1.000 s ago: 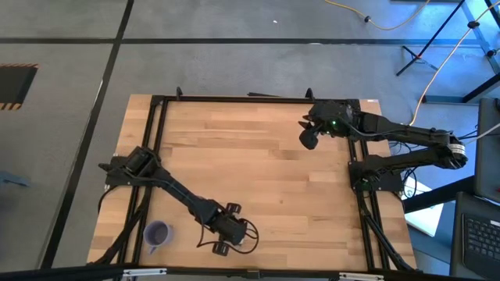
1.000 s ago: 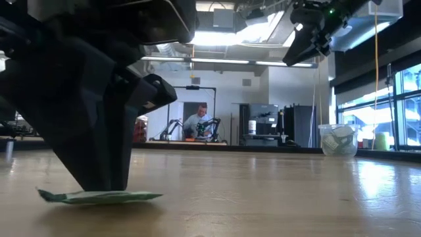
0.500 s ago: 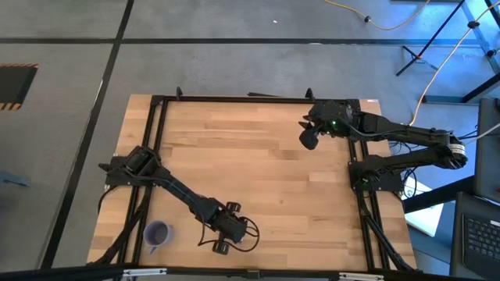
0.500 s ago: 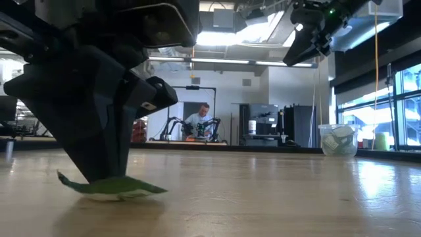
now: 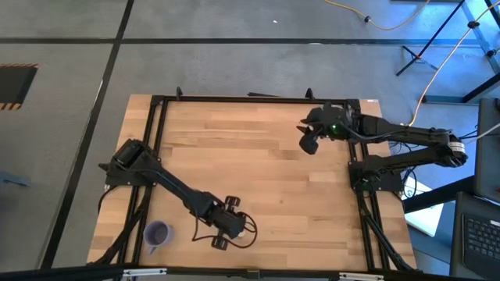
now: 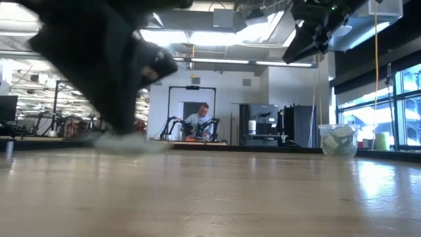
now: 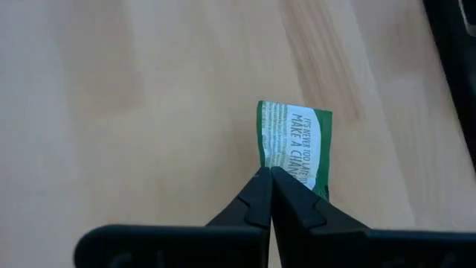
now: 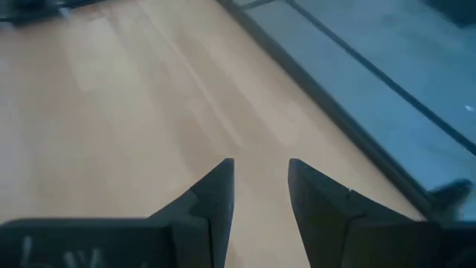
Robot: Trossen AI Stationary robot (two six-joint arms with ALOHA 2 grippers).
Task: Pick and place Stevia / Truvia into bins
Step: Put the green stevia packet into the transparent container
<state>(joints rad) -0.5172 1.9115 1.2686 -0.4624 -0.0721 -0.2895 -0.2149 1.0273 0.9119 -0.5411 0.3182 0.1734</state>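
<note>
Lifted green-white sachet (image 7: 296,145), tool-pinched (image 7: 269,176)

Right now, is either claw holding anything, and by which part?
The left claw pinches a small flat green-and-white paper sachet by one short end. The right claw is open and holds nothing.

Two dark jointed arms, black cables, green light on right arm's wrist (image 5: 334,122), tapered matte-black fingers (image 8: 210,201)
</note>
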